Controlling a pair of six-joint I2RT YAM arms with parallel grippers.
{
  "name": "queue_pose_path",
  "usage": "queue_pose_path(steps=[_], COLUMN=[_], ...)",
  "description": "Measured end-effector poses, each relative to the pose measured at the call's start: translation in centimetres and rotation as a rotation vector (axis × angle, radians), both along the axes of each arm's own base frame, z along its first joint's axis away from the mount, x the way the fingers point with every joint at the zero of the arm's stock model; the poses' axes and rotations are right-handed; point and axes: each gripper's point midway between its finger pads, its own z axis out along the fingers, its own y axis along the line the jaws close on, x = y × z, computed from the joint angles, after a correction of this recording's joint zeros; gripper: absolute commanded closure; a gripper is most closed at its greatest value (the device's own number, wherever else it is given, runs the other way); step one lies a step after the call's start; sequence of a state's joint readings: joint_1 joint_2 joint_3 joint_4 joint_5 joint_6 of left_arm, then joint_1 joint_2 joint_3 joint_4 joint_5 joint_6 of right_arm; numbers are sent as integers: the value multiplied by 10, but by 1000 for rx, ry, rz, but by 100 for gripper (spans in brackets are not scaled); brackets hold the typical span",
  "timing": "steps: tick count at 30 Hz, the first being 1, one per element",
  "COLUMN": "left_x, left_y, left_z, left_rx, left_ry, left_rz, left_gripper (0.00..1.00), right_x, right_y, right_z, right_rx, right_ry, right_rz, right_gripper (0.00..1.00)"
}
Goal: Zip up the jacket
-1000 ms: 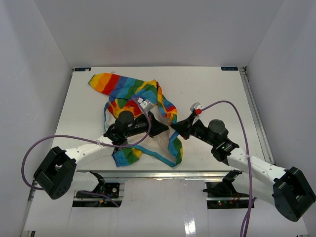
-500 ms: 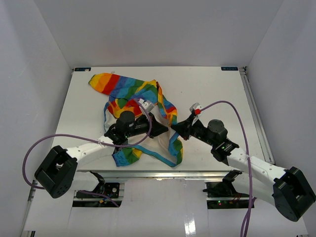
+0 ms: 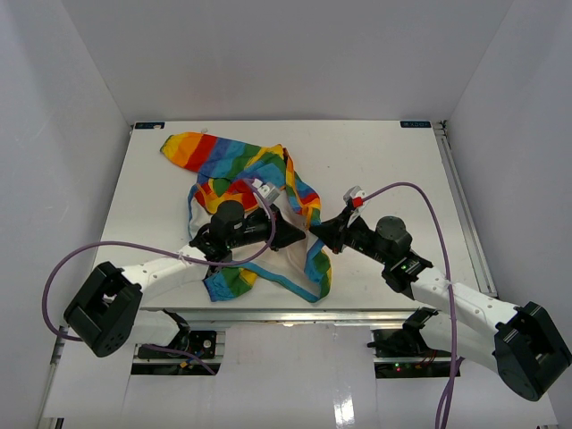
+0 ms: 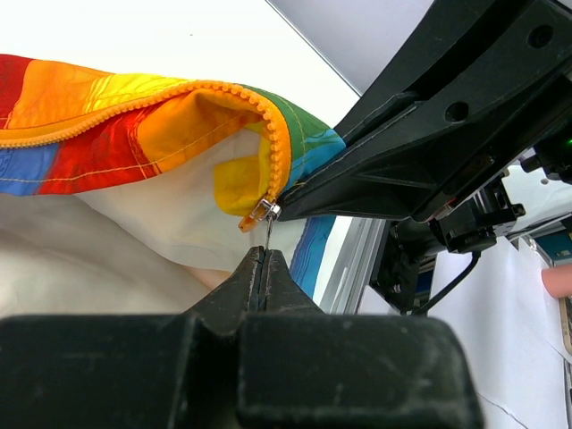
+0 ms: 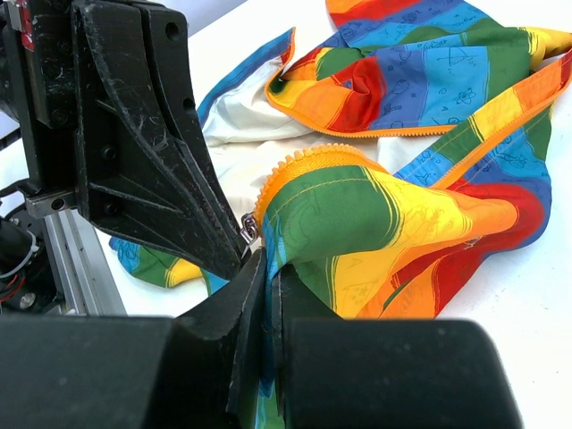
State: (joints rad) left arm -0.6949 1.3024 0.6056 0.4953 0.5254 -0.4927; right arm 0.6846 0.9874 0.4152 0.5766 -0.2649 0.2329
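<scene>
The rainbow-striped jacket (image 3: 234, 161) lies open on the white table, white lining up, with an orange zipper along its edge (image 4: 134, 112). My left gripper (image 3: 300, 234) is shut on the thin metal zipper pull (image 4: 266, 225) at the zipper's lower end; the silver slider (image 4: 260, 212) sits just above its tips (image 4: 261, 255). My right gripper (image 3: 315, 232) meets it tip to tip and is shut on the jacket's bottom hem (image 5: 284, 259), beside the slider (image 5: 249, 228). The jacket's striped front (image 5: 393, 210) drapes up from those jaws.
The table's metal front rail (image 3: 304, 315) runs just below the jacket's lower edge. A purple cable (image 3: 429, 214) loops over the right arm, another (image 3: 107, 255) over the left arm. White enclosure walls stand on three sides.
</scene>
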Motion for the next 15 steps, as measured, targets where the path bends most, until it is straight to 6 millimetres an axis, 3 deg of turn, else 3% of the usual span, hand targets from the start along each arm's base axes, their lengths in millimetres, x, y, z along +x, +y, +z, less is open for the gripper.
queue_pose_path(steps=[15], left_x=[-6], left_y=[-3], left_z=[-1], left_rx=[-4], left_ry=[-26], left_rz=[-62], left_gripper=[100], right_x=[-3], right_y=[-2], right_z=[9], right_rx=[19], right_ry=[-18], right_rz=[0], right_gripper=[92])
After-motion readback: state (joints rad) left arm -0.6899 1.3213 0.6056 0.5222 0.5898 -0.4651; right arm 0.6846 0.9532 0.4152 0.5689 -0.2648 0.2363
